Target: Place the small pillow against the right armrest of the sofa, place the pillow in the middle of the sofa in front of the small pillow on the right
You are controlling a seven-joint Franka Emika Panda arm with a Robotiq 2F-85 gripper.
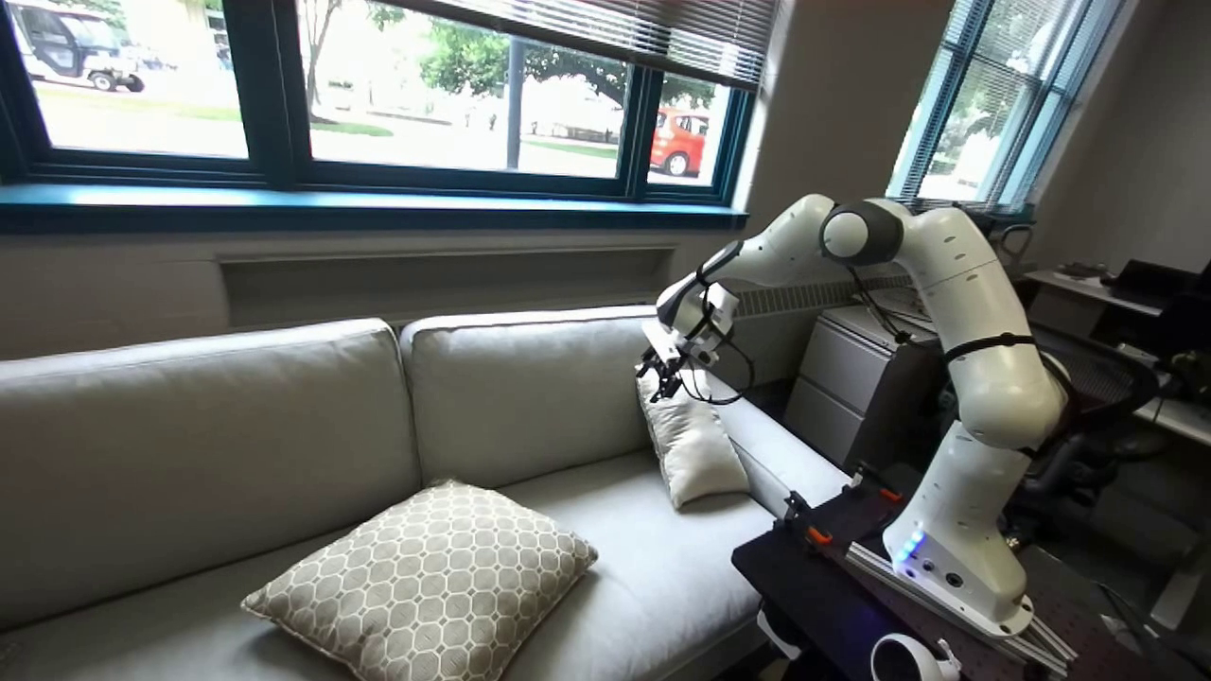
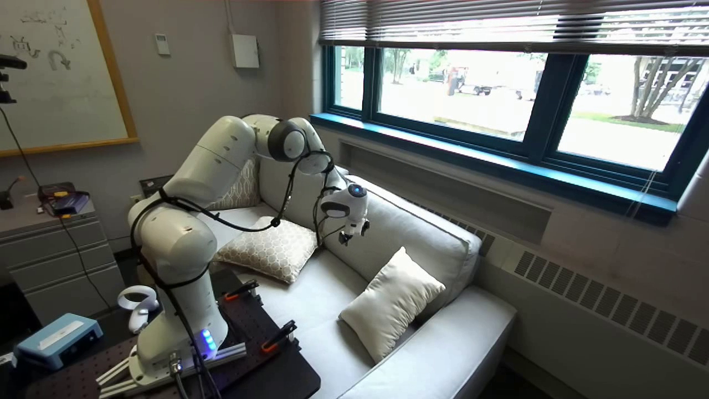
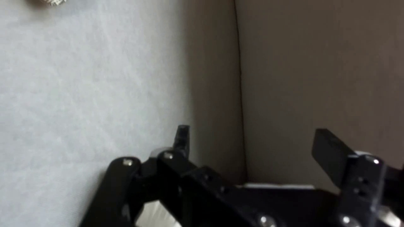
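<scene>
At one end of the sofa (image 1: 653,577), the small pillow (image 2: 393,302) stands tilted just beside the right armrest (image 2: 443,354) (whether it touches is hard to tell), with the larger patterned pillow (image 1: 426,577) lying well apart, mid-sofa, and the pincer (image 3: 251,129) between the two near the backrest (image 1: 530,388), spread wide with nothing in it. Swung low, the arm (image 2: 216,155) could catch the small pillow with its loose cable (image 2: 275,221) and tip it; a shallow pinch on plump fabric might let the larger pillow slip, and pressing it in too hard could shove the other askew.
</scene>
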